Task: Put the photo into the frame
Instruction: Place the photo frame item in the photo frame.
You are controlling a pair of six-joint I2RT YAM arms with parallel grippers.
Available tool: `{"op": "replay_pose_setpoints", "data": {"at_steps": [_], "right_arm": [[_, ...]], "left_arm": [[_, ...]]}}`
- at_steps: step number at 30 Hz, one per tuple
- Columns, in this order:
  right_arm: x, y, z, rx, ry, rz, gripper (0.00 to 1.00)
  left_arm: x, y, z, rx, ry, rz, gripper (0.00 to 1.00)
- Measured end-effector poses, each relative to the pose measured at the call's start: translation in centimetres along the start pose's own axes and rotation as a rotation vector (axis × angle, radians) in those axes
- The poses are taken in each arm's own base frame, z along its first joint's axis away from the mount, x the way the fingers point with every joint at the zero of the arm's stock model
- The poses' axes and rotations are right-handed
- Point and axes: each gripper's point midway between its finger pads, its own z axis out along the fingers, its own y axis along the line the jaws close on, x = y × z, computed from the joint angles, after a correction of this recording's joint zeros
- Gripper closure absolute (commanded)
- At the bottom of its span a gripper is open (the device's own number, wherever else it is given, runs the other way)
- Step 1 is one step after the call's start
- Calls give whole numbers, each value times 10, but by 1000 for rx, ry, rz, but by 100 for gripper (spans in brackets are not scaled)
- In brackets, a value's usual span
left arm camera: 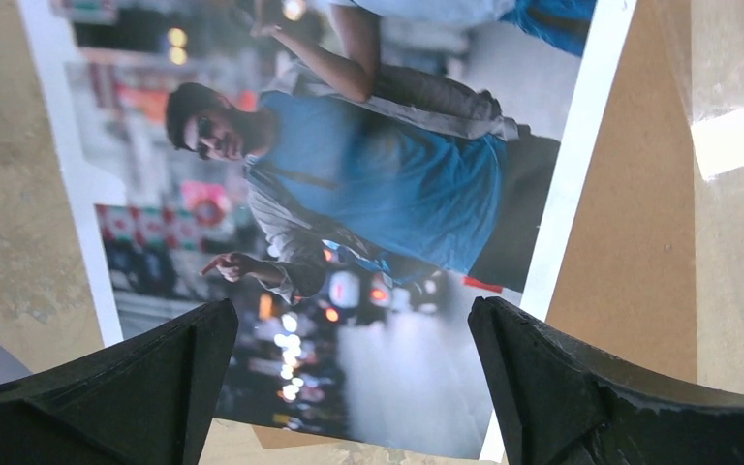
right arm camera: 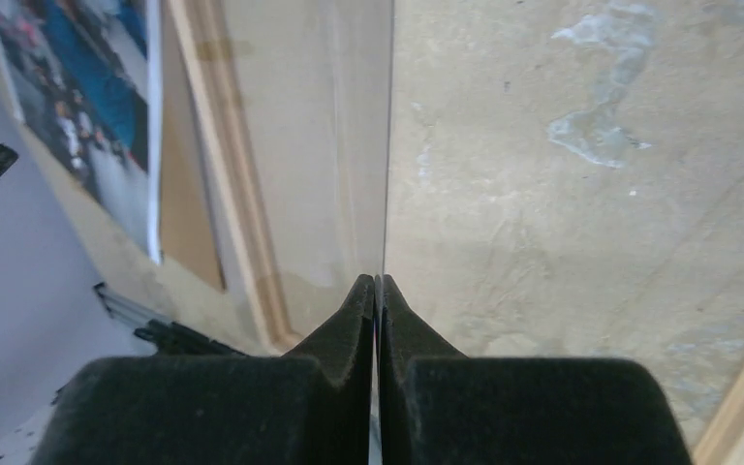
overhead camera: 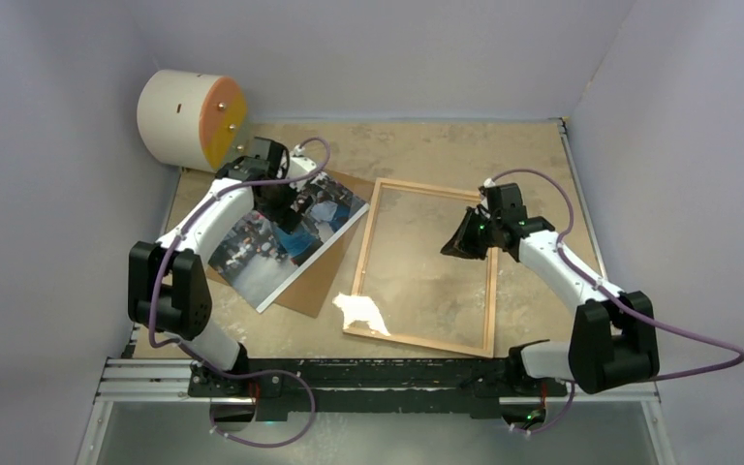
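Observation:
The photo (overhead camera: 276, 242), a glossy street scene with a man in blue and a white border, lies face up on a brown backing sheet (overhead camera: 325, 276) left of centre. My left gripper (overhead camera: 286, 208) hangs just above the photo (left arm camera: 349, 174), and its fingers stand wide open (left arm camera: 352, 320) with nothing between them. The light-wood frame (overhead camera: 363, 257) lies flat to the right. My right gripper (overhead camera: 457, 244) is over the frame's right half, shut (right arm camera: 378, 281) on the thin edge of the clear pane (right arm camera: 387, 155), which runs edge-on away from the fingertips.
A cream cylinder with an orange face (overhead camera: 189, 118) rests at the back left corner. A white patch (overhead camera: 361, 310) shows at the frame's near left corner. Grey walls close in the table on three sides. The metal rail (overhead camera: 378, 373) runs along the near edge.

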Motion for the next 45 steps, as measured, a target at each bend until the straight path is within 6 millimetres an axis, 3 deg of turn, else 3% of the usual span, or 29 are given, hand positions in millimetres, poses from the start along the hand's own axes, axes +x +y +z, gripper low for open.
{"op": "replay_pose_setpoints", "data": {"at_steps": [7,13,17,35,45], "right_arm": [[-9,-30,6,119,-62,-65,100],[-12,-60,9,244,-106,-65,100],[-16,-70,7,284,-134,-63,100],[-20,-68,-5,283,-181,-85,100],[-19,-68,-8,270,-196,-71,100]], "left_arm": [[10,-21,9,14,45,80,0],[8,-22,9,9,41,91,0],[9,-22,9,8,42,94,0],[3,-37,12,-5,55,172,0],[4,-36,13,-20,63,179,0]]}}
